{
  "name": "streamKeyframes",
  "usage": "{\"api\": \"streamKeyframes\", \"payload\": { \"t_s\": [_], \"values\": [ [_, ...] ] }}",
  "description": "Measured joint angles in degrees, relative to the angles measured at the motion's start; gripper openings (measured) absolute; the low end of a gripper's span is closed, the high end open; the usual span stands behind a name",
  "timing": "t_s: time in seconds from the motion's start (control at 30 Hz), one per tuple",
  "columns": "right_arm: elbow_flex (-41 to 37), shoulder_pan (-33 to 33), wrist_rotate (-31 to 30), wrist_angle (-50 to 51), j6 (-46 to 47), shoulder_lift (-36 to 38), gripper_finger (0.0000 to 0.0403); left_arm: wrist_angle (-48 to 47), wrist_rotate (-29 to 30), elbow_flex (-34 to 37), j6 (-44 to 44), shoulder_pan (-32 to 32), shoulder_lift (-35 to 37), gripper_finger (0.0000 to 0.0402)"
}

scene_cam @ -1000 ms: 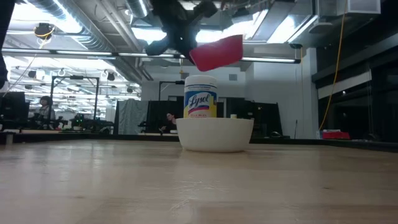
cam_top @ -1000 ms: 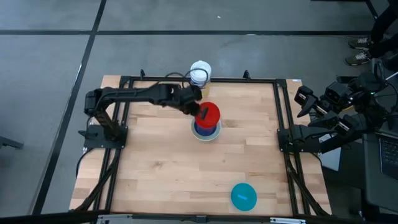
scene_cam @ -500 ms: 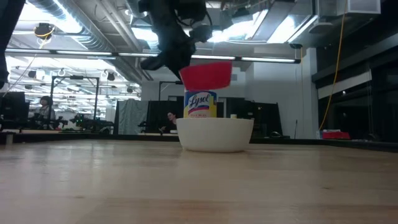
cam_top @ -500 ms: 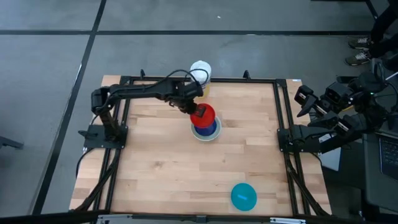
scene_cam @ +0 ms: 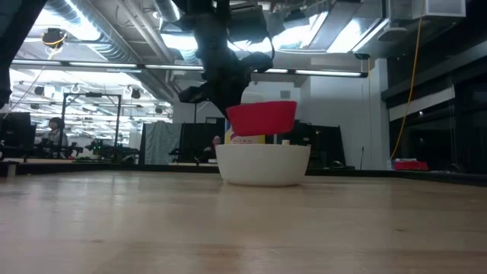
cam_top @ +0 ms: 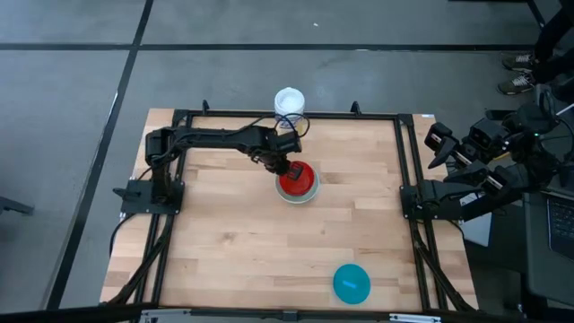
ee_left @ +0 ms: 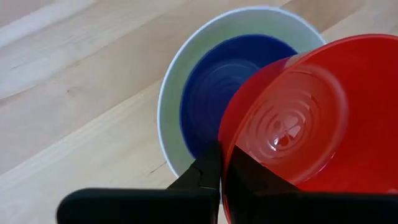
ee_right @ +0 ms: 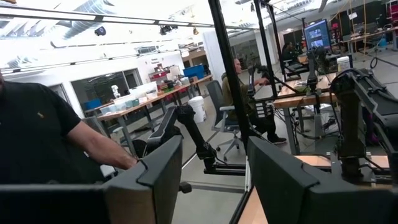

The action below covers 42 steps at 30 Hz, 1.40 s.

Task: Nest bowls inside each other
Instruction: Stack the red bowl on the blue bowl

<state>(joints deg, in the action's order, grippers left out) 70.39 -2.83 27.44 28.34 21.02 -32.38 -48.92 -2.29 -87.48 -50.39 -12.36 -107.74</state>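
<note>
Over the middle of the wooden surface [cam_top: 233,242], seen from above, the left tool [cam_top: 289,168] is clamped on the rim of the red bowl [cam_top: 299,178], which sits directly over the stack near the far edge. The teal bowl [cam_top: 351,282] lies alone well apart at the near edge, and a white canister [cam_top: 289,100] stands just beyond the stack. The right tool [cam_top: 446,144] is parked off the surface's right side with its fingers apart and nothing between them.

At surface height, the red bowl [scene_cam: 261,119] hangs level just above the white bowl [scene_cam: 263,164], its base still clear of the rim, with the canister's yellow label [scene_cam: 245,138] showing behind.

From the left wrist, the dark fingers [ee_left: 205,177] pinch the red bowl's [ee_left: 311,118] thin wall, one inside and one outside. Below it the dark blue bowl [ee_left: 214,102] already rests within the white bowl [ee_left: 171,99]; no green bowl can be made out.

From the right wrist, only the room and seated people show past the spread fingers [ee_right: 158,171].

The bowls look light, stiff and smooth, likely to slide; a pinch on the rim appears the surest hold.
</note>
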Motion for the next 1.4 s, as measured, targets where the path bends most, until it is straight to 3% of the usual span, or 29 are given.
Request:
{"api": "streamKeyframes", "payload": {
  "t_s": [0.57,1.4],
  "values": [
    [0.0,0.0,0.0,0.0,0.2,0.0,0.0185,0.3,1.4,0.0,0.4,-1.4,-0.1,0.0002],
    [0.0,0.0,0.0,0.0,0.1,0.0,0.0185,3.0,-0.3,-0.1,1.1,-1.2,-7.0,0.0002]
  ]
}}
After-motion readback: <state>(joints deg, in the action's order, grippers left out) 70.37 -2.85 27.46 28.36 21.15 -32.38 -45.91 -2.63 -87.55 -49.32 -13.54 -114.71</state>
